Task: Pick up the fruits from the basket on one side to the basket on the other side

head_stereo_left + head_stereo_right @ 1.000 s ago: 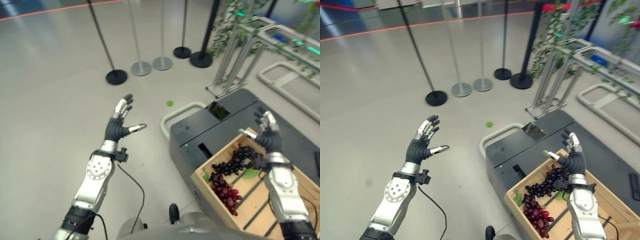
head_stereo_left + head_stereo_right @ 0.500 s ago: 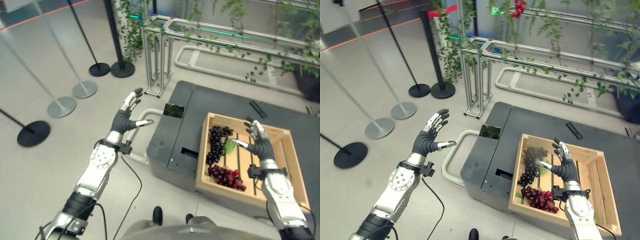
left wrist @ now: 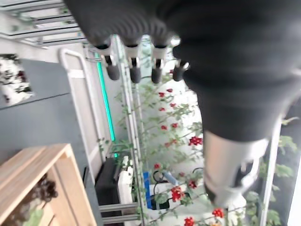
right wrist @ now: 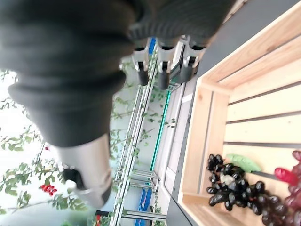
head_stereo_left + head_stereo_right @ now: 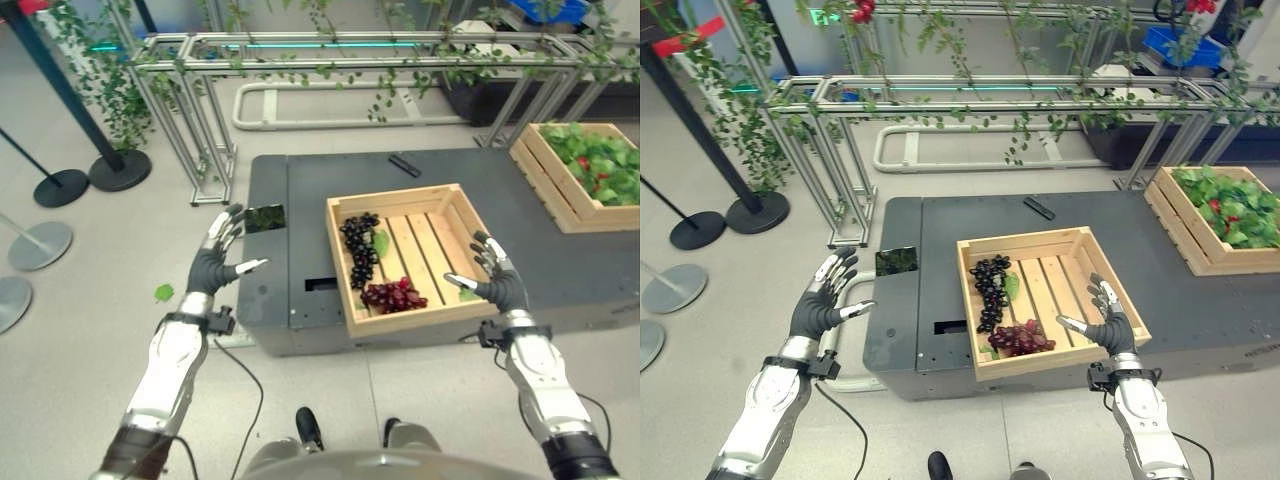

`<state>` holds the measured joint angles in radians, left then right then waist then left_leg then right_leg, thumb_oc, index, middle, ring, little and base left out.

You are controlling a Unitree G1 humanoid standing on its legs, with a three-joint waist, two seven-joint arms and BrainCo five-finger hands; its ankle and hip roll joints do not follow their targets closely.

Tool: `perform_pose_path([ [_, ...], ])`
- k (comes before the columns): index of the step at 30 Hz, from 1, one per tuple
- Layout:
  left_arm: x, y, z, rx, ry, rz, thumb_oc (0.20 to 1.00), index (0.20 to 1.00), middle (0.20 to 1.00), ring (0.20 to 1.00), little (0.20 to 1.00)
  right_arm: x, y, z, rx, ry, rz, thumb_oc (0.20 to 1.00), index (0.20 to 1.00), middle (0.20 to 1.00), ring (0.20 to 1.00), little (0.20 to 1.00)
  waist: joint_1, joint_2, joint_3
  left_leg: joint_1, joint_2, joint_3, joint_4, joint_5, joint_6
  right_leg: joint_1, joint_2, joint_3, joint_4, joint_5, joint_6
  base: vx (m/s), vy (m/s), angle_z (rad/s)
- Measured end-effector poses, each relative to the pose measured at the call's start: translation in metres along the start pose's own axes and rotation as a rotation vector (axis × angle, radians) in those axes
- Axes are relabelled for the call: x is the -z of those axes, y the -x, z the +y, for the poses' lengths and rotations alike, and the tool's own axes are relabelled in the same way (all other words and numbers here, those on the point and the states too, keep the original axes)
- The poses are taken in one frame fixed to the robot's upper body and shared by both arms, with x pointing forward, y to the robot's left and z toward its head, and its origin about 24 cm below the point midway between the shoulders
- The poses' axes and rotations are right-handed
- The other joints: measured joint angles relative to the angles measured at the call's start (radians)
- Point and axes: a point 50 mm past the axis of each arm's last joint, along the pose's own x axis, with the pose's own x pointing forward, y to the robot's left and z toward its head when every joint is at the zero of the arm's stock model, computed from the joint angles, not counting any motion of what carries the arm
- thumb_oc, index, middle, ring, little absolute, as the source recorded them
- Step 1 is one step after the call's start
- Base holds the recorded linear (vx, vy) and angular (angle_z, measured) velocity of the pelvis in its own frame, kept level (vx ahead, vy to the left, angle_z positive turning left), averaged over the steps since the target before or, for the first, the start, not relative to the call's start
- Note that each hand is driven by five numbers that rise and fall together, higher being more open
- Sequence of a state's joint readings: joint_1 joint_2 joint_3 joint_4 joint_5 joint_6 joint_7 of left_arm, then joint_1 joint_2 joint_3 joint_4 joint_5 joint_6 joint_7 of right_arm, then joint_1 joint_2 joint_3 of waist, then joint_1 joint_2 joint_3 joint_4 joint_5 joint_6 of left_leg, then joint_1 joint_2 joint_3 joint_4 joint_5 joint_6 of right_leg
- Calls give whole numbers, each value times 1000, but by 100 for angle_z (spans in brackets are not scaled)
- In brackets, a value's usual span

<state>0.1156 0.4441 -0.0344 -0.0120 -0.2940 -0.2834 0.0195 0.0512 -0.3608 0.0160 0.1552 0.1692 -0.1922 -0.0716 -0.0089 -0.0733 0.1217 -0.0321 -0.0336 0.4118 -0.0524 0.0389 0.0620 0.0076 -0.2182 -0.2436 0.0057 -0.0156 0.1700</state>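
Black grapes (image 5: 356, 246), red grapes (image 5: 394, 295)

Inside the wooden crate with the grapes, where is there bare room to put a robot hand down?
The slats right of the dark grapes and red grapes, up to the crate wall, are bare. The crate's left side is crowded with both bunches.

Two grape bunches (image 5: 992, 290) lie in the crate (image 5: 1065, 239) on the table (image 5: 940, 225) — a second crate (image 5: 1185, 240) sits at its right.

Bright, even overhead light here; soft shadows under the grey table (image 5: 1200, 300), and both wrist views blur up close.
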Motion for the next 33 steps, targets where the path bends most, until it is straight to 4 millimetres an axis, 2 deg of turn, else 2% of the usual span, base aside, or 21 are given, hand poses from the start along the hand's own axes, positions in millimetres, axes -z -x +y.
perform_pose_path([
  [1,4,2,0,-8,11,20,1000,1000,1000,1000,1000,2,1,1,0,-3,12,1000,1000,1000,1000,1000,1,1,-6,3,9,-21,1,7,-14,25,12,-5,-36,29,-22,60,-220,-23],
  [2,7,5,-3,-5,18,36,1000,1000,1000,1000,1000,3,1,0,0,-1,16,1000,1000,1000,1000,1000,-1,8,-11,9,21,-65,-4,18,-33,49,38,-6,-61,28,-37,55,-219,7],
  [6,6,0,-17,17,59,23,1000,1000,1000,1000,1000,4,3,-6,16,14,22,1000,1000,1000,1000,1000,-9,31,-24,0,59,-128,-20,45,-75,67,99,-6,-84,13,-73,53,-224,21],
  [11,5,-3,-20,26,63,14,1000,1000,1000,1000,1000,5,3,-6,17,4,25,1000,1000,1000,1000,1000,-30,36,-27,4,80,-172,-32,62,-99,99,127,-9,-96,-8,-94,39,-151,30],
  [14,7,-2,-20,18,66,24,1000,1000,1000,1000,1000,6,4,-6,20,-6,28,1000,1000,1000,1000,1000,-32,39,-28,7,83,-187,-33,65,-102,111,133,-10,-96,-16,-96,38,-102,16],
  [20,31,4,-19,-17,73,126,1000,1000,1000,1000,1000,11,9,-6,24,-16,49,1000,1000,1000,1000,1000,-31,50,-27,22,83,-204,-33,66,-102,133,133,-14,-96,-25,-96,21,-53,9],
  [22,45,9,-21,-43,87,191,1000,1000,1000,1000,1000,15,11,-7,27,-24,67,1000,1000,1000,1000,1000,-32,53,-28,23,81,-210,-33,67,-102,136,131,-15,-97,-27,-94,19,-31,8],
  [25,64,19,-24,-81,132,280,1000,1000,1000,1000,1000,29,16,-7,40,-30,127,1000,1000,1000,1000,1000,-31,53,-28,22,79,-213,-33,67,-102,138,131,-15,-96,-28,-94,6,-20,5],
  [27,91,34,-25,-118,156,416,1000,1000,1000,1000,1000,54,23,-8,55,-34,238,1000,1000,1000,1000,1000,-32,53,-28,23,77,-222,-32,67,-101,146,130,-15,-97,-32,-94,12,-20,12],
  [30,98,44,-24,-133,155,464,1000,1000,1000,1000,1000,70,33,-10,69,-22,318,1000,1000,1000,1000,1000,-31,53,-28,24,77,-223,-33,67,-101,147,130,-15,-97,-33,-94,5,-6,2],
  [33,99,45,-23,-136,156,466,1000,1000,1000,1000,1000,72,37,-10,76,-20,329,1000,1000,1000,1000,1000,-31,53,-27,28,77,-225,-33,68,-101,152,130,-17,-97,-33,-94,0,0,0],
])
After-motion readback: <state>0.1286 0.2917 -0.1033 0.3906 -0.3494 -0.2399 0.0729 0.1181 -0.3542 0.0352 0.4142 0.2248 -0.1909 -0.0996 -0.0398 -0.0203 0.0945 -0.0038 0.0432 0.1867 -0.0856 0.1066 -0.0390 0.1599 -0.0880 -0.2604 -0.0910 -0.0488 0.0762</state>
